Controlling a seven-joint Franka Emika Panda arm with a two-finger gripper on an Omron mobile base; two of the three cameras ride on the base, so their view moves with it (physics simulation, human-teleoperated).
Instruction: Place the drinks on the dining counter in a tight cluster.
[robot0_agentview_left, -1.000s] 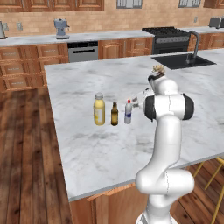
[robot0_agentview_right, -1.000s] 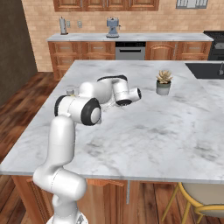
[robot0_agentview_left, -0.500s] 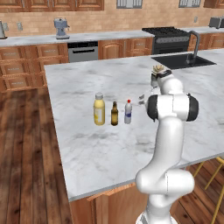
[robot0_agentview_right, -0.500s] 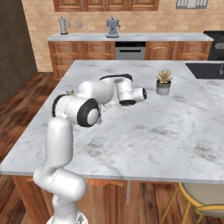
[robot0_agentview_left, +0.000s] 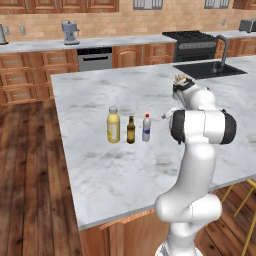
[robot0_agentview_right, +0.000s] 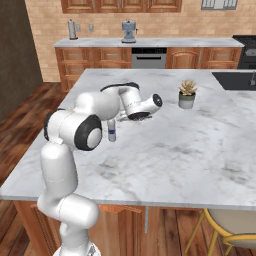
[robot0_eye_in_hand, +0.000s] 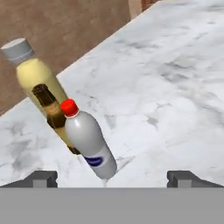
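3 drinks upright in a row on marble table (robot0_agentview_left: 100, 170), near its left edge: yellow bottle (robot0_agentview_left: 113, 125), brown bottle (robot0_agentview_left: 131, 130), white bottle (robot0_agentview_left: 146, 128), just beside each other, small gaps between, looks like tight cluster already. Gripper (robot0_eye_in_hand: 111, 177) empty, jaws wide apart, nothing between fingertips (robot0_eye_in_hand: 41, 178). In hand view white bottle (robot0_eye_in_hand: 89, 144) straight ahead of gripper, nearest, w/ brown (robot0_eye_in_hand: 51, 111) and yellow (robot0_eye_in_hand: 35, 76) lined up behind it. Long axes vertical, gripper looking along the row from white-bottle end. Prob task near done; any further nudge would go at white bottle first.
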